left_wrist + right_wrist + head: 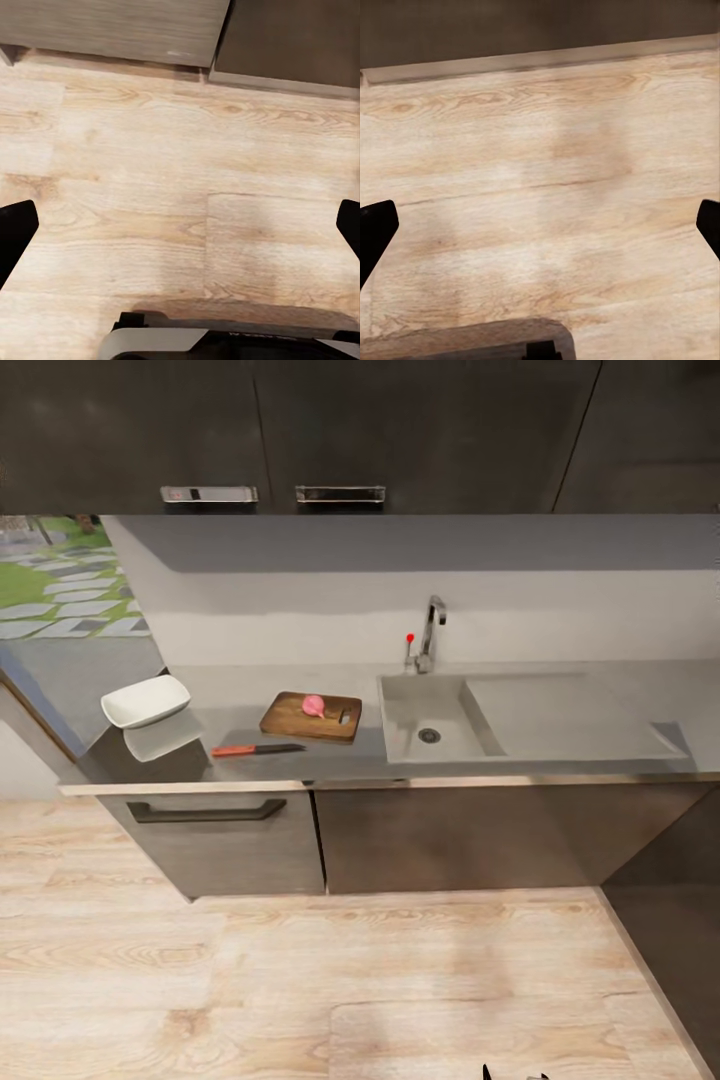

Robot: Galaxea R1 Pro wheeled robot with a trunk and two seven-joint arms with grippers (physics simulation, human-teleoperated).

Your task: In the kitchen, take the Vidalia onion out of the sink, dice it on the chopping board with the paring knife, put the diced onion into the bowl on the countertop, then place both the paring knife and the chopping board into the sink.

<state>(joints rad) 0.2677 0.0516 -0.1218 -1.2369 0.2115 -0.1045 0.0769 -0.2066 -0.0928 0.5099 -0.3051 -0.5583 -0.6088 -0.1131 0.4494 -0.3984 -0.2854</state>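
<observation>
Wrist views: I see left gripper (180, 225) and right gripper (540, 225) spread wide over wood floor (150, 150). Farther off, paring knife (257, 749) on countertop (230, 700), Vidalia onion (314, 706) on chopping board (311, 717), sink (428, 716) beside, bowl (146, 701) at left.

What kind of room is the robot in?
It looks like a kitchen. A grey steel sink with a curved chrome tap is set into a long grey countertop. A brown wooden chopping board and a red-handled knife lie on it.

onion (313, 705) pink | chopping board (311, 717) brown | knife handle (233, 750) red | bowl (146, 701) white | floor (300, 980) pale woodgrain
</observation>
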